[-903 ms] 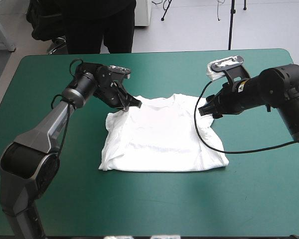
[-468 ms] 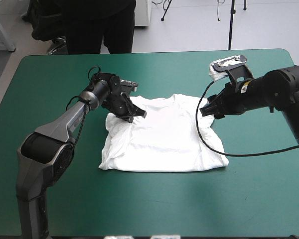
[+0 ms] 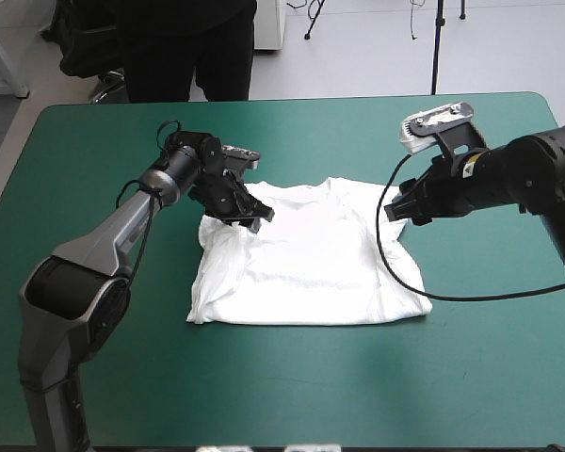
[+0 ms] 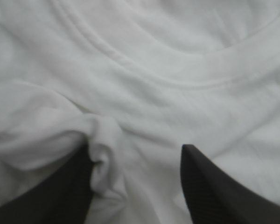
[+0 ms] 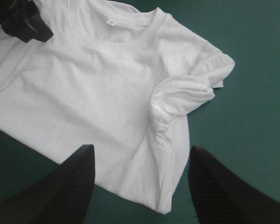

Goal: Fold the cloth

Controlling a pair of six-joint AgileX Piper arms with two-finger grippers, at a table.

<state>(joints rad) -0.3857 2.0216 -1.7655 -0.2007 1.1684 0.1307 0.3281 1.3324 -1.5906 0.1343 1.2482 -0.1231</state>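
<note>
The T-shirt [image 3: 306, 254] lies spread flat in the middle of the table [image 3: 264, 377], with the collar toward the far edge. In the high view the teal-green cover shows bare all around it. The left gripper [image 3: 252, 218] is down on the shirt's far left shoulder. The right gripper [image 3: 394, 212] hangs just beside the far right shoulder.

In the left wrist view white cloth fills the whole field. The two black fingers [image 4: 214, 191] stand apart, and a small bunched fold [image 4: 105, 154] rises between them, against one finger. The collar seam [image 4: 177, 77] curves just ahead.

In the right wrist view that gripper's fingers are also spread wide, above the shirt's side edge. The right sleeve [image 5: 186, 91] is folded in onto the body, and a label [image 5: 111, 21] shows inside the collar.
</note>
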